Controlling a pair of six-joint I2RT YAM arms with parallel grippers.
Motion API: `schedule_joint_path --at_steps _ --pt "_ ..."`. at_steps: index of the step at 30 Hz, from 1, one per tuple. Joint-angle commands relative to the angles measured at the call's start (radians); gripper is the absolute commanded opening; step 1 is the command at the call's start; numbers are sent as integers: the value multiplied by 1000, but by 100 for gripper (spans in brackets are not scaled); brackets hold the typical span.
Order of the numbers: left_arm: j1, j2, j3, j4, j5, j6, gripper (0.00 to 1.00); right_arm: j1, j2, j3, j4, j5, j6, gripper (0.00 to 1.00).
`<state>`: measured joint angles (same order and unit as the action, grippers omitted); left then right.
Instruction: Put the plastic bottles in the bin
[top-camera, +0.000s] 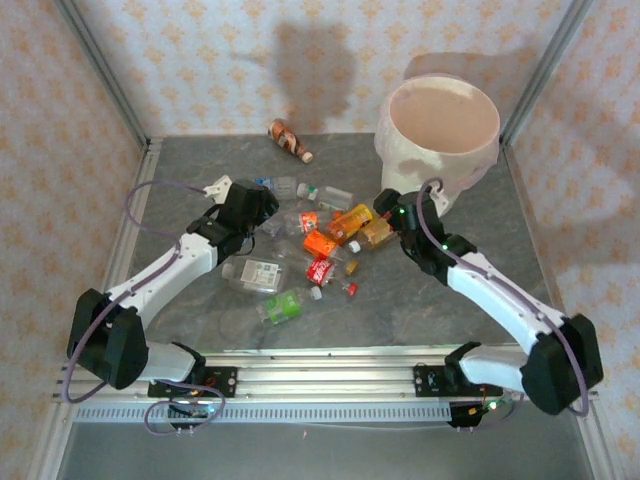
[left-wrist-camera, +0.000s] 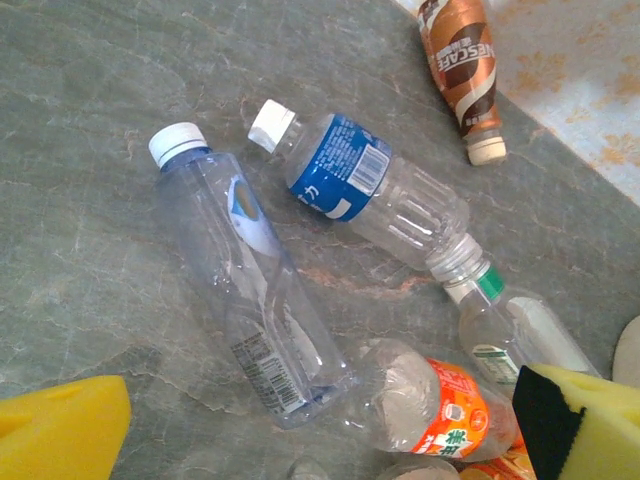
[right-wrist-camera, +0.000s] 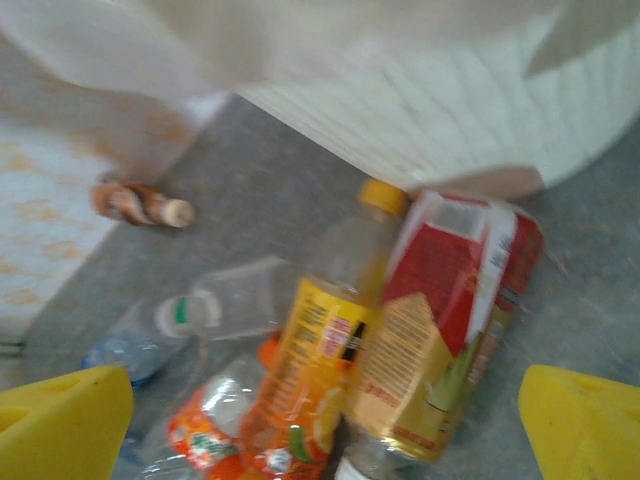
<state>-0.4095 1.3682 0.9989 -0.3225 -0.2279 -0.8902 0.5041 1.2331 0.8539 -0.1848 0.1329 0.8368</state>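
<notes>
Several plastic bottles (top-camera: 320, 245) lie in a loose pile mid-table, and a brown one (top-camera: 290, 140) lies apart by the back wall. The cream bin (top-camera: 420, 170) stands at the back right. My left gripper (top-camera: 262, 215) hangs open over the pile's left side, above a clear white-capped bottle (left-wrist-camera: 245, 280) and an orange-labelled bottle (left-wrist-camera: 430, 400); nothing is between its fingers (left-wrist-camera: 60, 430). My right gripper (top-camera: 385, 215) is open just in front of the bin (right-wrist-camera: 450, 110), over a yellow-labelled bottle (right-wrist-camera: 325, 370) and a red-and-gold one (right-wrist-camera: 450, 330), holding nothing.
A blue-labelled bottle (left-wrist-camera: 360, 185), a green-ringed one (left-wrist-camera: 505, 330) and the brown coffee bottle (left-wrist-camera: 462, 70) lie beyond the left gripper. Metal frame posts (top-camera: 105, 70) and patterned walls close in the table. Bare grey tabletop (top-camera: 420, 300) lies in front of the pile.
</notes>
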Motion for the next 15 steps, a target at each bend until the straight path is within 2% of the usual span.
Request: schedule_joint_path --at_steps 1,5,15 --pt "11 0 40 -3 -25 -6 100 4 90 1 48 -18 122 99" --pt "11 -11 32 -20 -39 -10 100 -7 199 36 58 -73 149 99" --pt "11 -34 25 -54 -77 -8 100 -7 383 48 23 -85 280 100"
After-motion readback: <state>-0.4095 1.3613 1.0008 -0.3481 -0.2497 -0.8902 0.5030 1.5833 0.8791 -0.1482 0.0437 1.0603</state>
